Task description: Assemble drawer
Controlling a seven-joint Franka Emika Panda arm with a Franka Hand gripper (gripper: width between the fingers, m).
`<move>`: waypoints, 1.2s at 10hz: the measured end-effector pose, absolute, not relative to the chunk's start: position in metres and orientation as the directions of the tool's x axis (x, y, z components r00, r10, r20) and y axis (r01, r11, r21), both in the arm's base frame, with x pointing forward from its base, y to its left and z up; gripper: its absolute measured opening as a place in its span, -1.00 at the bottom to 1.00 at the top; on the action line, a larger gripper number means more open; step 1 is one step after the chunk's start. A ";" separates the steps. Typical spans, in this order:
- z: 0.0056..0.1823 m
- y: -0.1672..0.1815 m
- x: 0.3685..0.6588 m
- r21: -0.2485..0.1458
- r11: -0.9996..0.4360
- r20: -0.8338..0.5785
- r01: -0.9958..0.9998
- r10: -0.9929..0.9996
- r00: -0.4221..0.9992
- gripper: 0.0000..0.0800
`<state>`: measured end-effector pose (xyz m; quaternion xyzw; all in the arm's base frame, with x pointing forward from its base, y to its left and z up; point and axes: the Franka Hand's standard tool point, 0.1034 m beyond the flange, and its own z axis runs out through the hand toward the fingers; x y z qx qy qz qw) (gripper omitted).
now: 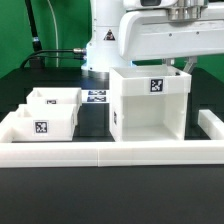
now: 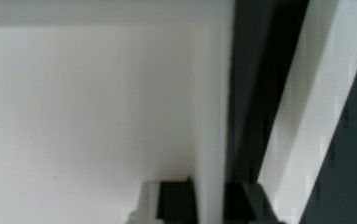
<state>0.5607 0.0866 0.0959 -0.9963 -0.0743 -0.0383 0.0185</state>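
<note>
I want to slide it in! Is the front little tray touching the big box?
Apart. The exterior view shows dark table between the front tray and the housing.

The arm [image 1: 118, 35] is standing at the far side of the scene. Its white base column is rising near the middle, and its thick upper link is stretching across toward the exterior view's right. The wrist [image 1: 180, 12] is sitting at the very top of that view, partly cut off by the edge, and is pointing straight down. Below it the gripper [image 1: 186, 64] is hanging vertically, far and to the right in the scene, with its fingers aiming downward. In the wrist view two dark fingertips [image 2: 171, 200] are showing at the frame's edge, standing apart with the big box's white wall between them. They are pressing on that wall.
</note>
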 end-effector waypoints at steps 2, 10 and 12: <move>0.096 0.087 0.561 -0.032 -0.990 0.079 0.138 0.135 0.988 -0.91; 0.097 0.102 0.561 -0.119 -0.854 0.085 -0.506 -0.516 0.852 -0.90; 0.100 0.105 0.562 -0.140 -0.799 0.069 -0.585 -0.597 0.799 -0.90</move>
